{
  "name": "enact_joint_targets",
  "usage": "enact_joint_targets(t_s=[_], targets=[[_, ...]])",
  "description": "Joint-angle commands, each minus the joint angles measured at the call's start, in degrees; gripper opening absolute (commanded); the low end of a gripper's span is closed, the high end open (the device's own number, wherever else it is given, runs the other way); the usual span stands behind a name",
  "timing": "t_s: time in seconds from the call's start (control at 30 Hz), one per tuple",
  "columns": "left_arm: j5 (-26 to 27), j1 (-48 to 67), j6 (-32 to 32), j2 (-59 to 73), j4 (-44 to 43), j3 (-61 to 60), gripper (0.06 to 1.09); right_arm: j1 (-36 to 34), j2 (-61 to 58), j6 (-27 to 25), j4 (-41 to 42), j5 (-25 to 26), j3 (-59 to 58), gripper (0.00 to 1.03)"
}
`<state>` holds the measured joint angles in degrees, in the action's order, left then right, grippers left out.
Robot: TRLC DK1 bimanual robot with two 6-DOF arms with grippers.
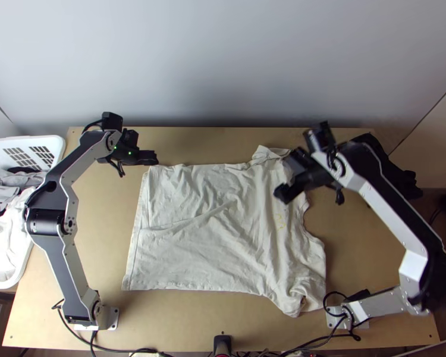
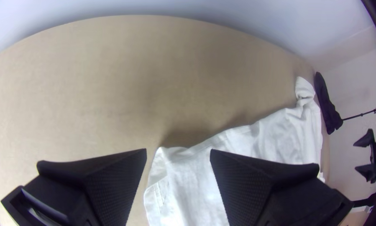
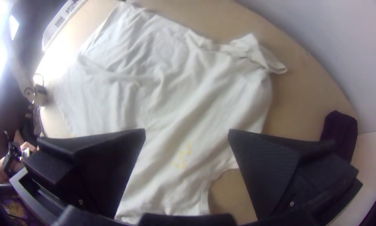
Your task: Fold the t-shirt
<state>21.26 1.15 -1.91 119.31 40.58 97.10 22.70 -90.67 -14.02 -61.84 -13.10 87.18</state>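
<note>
Right wrist view — t-shirt [image 3: 175,96] partly hidden behind right end effector [image 1: 287,175], fingers apart — left end effector [image 1: 145,150] likewise.

A high camera faces steeply down; nearer wrist views share the t-shirt [image 1: 193,250].

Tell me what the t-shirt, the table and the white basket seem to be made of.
The t-shirt looks like soft, matte fabric, perhaps cotton: it creases finely and lies limp. The table looks like smooth wooden board; its even tan surface leaves the kind open. The basket is probably smooth plastic, given its rounded rim and slotted wall.
</note>
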Motion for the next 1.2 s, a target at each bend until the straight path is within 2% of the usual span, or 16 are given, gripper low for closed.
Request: enact_joint_targets(t_s=[0.0, 0.17, 0.3, 0.4, 0.83, 1.03, 1.1, 1.17], targets=[[-0.2, 1.0, 0.0, 0.8, 2.5, 0.5, 0.76, -7.1, -8.4, -0.7, 3.6, 0.0, 7.9, 0.92], [-0.2, 1.7, -0.1, 1.2, 2.8, 0.2, 0.6, -7.1, -12.6, -0.1, 5.6, 0.0, 10.4, 0.92], [-0.1, 1.9, 0.2, 1.2, 2.7, -0.2, 0.26, -7.1, -17.5, -0.1, 7.9, 0.1, 13.3, 0.92], [-0.2, 2.0, 0.2, 0.7, 2.7, -1.2, 0.1, -6.8, -22.4, -0.1, 8.2, 0.5, 17.6, 0.92], [0.0, 2.3, 0.2, -3.5, 2.6, -2.9, 0.09, -6.1, -41.8, -0.7, 9.1, 7.0, 33.6, 0.91], [0.0, 2.2, 0.2, -4.3, 2.7, -3.1, 0.09, -7.1, -45.3, -0.8, 9.1, 8.4, 35.8, 0.86], [0.0, 2.2, 0.2, -4.4, 2.7, -3.1, 0.09, -7.1, -45.5, -1.2, 9.1, 8.3, 35.5, 0.74], [0.0, 2.2, 0.2, -4.4, 2.7, -3.1, 0.09, -7.1, -45.4, -1.7, 9.1, 8.3, 35.3, 0.73]])
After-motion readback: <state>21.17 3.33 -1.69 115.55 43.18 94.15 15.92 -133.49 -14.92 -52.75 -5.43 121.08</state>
